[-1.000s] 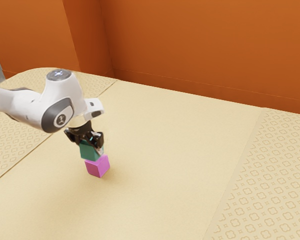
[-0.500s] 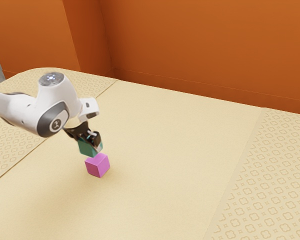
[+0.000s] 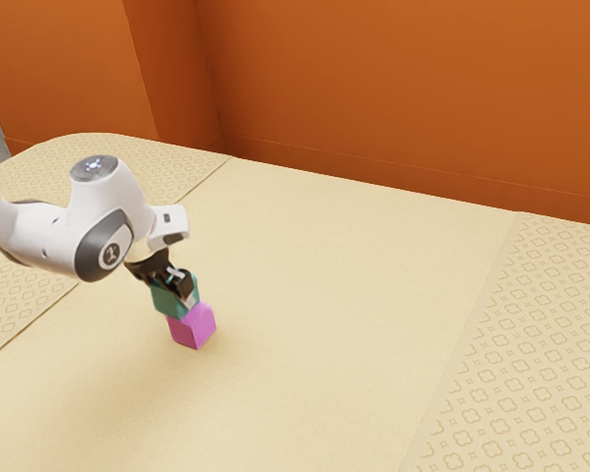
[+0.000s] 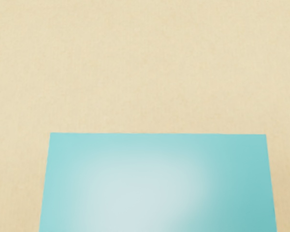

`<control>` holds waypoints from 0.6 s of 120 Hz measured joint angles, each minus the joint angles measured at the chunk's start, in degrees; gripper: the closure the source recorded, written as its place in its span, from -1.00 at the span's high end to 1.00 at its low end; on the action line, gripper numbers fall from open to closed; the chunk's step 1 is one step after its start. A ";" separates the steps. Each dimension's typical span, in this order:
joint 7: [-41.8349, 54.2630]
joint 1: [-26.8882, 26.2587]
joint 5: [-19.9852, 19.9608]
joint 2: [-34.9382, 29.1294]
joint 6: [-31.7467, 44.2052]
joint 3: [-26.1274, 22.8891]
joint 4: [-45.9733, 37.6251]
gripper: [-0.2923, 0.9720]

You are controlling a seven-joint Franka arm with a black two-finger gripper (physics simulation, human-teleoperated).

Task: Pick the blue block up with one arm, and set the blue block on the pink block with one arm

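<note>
Here the claw [image 3: 173,286] grips the blue block [image 3: 169,299], off-centre over the pink block [image 3: 194,327] just below it; released so, it may topple off.

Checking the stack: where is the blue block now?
In the exterior view's lower left, the blue block is held in the tool, right over the pink block.

Arm [image 3: 39,231] comes in low from the exterior view's left, white links folded at the last big joint [image 3: 103,246]. The wrist leans down and rightward (not quite plumb). Black gripper [image 3: 173,290] sits at near left, pointing down, its fingers clamped on two sides of the blue block [image 3: 167,303].
</note>
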 joint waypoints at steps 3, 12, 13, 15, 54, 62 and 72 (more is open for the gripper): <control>0.54 -0.20 -1.54 0.03 0.12 0.01 -0.22 -0.14; 2.46 -0.87 -6.56 0.09 0.44 0.01 -0.72 -0.14; 2.66 -0.93 -6.96 0.11 0.47 0.01 -0.75 -0.14; 3.06 -1.05 -7.70 0.13 0.52 0.01 -0.78 -0.14; 9.12 -1.23 -12.38 0.39 1.18 -0.02 -0.90 -0.15; 10.02 -1.25 -12.46 0.42 1.23 -0.02 -0.90 -0.15; 11.02 -1.31 -12.59 0.54 1.29 -0.03 -0.80 -0.15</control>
